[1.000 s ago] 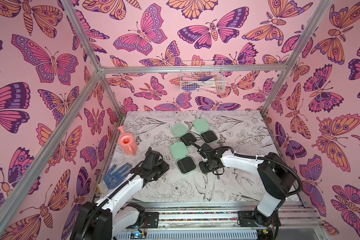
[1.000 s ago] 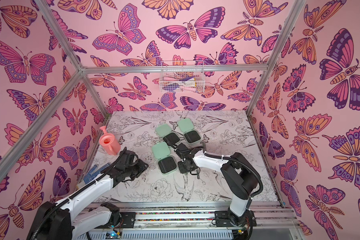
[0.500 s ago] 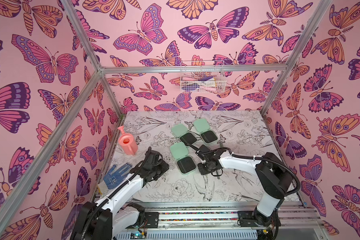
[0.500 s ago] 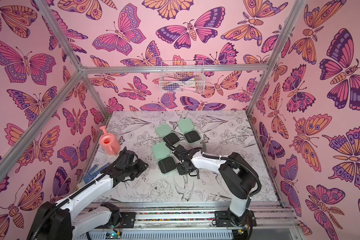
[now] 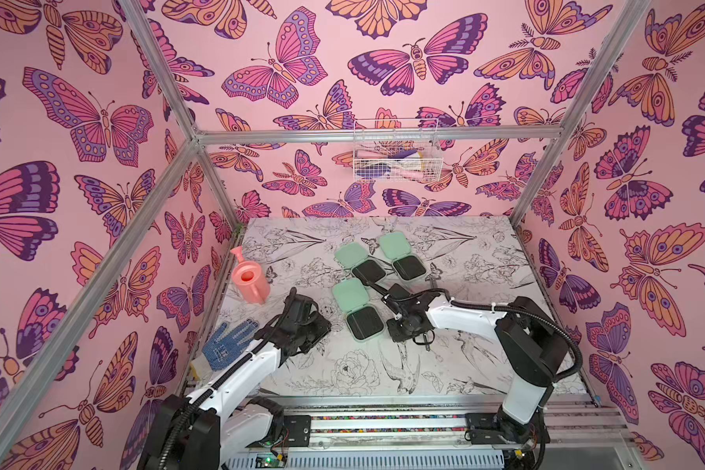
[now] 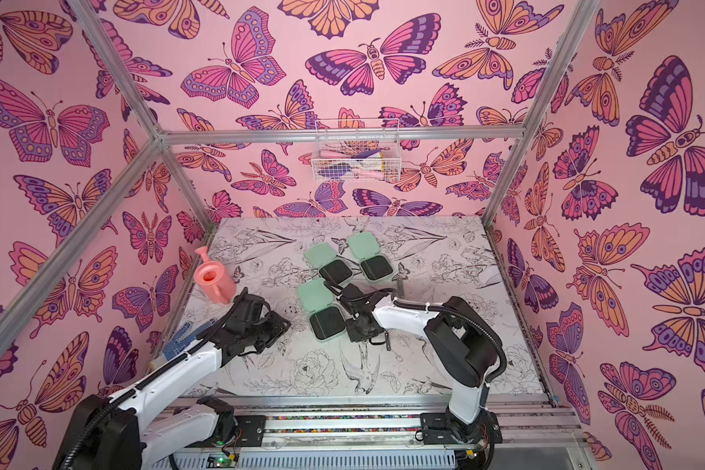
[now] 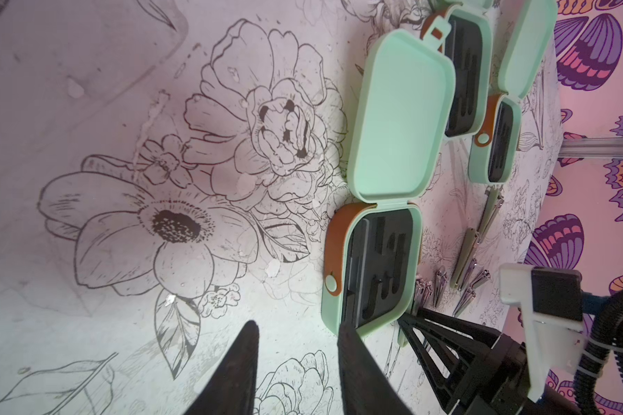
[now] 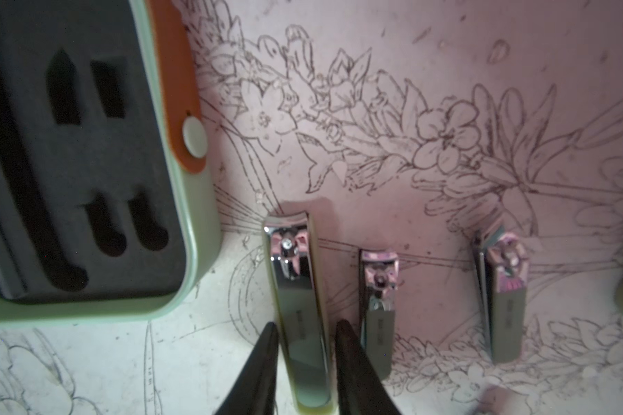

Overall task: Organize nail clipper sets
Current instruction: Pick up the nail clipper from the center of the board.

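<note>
Three mint-green nail clipper cases lie open with black foam inside: a near one [image 5: 350,294] and two behind it [image 5: 351,255] [image 5: 393,245]. Beside the near case's rim [image 8: 191,251], three shiny metal clippers lie in a row on the table. My right gripper [image 8: 307,323] is open, with one finger on each side of the largest clipper [image 8: 295,287] and narrow gaps showing. The smaller clipper [image 8: 378,287] and the third one [image 8: 504,287] lie free. My left gripper [image 7: 297,325] is open and empty, low over the table just to the left of the near case [image 7: 403,118].
A pink watering can [image 5: 250,283] stands at the left, and a blue dotted glove [image 5: 231,344] lies near the front left edge. A white wire basket [image 5: 395,162] hangs on the back wall. Butterfly-patterned walls enclose the table on three sides.
My right gripper has shifted slightly left toward the near case, and its fingers have narrowed around the large clipper. The left arm has not moved.
</note>
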`<state>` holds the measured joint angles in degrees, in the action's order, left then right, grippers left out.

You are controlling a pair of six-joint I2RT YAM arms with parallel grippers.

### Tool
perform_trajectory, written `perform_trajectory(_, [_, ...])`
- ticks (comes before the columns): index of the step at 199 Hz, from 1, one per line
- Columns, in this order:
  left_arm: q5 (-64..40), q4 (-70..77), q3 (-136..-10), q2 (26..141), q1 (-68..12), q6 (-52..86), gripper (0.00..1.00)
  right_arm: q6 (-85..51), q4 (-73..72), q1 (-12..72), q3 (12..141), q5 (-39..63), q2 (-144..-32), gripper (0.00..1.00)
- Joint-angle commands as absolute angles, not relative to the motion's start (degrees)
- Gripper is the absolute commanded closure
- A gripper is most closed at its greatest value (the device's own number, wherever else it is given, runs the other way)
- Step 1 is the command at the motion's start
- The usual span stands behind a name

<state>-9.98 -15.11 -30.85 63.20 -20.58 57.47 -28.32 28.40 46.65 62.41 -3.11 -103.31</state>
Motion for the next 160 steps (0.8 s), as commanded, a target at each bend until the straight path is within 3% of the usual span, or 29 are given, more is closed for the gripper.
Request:
perform_trajectory(1, [-11.04, -16.92, -31.73, 64.12, -20.21, 56.95, 0.61, -29.39, 28.41, 47.02, 64.25, -4.56, -104.83, 0.71])
perform_trajectory(109, [-12.20, -16.91, -32.26, 65.50, -20.21, 56.20, 0.62, -29.50, 28.97, 47.02, 66.45, -4.83, -106.45, 0.75])
perform_trajectory(160, [-13.22, -16.91, -32.78, 66.69, -20.21, 55.54, 0.62, -29.44, 29.57, 47.02, 65.39, -4.66, -105.56, 0.71])
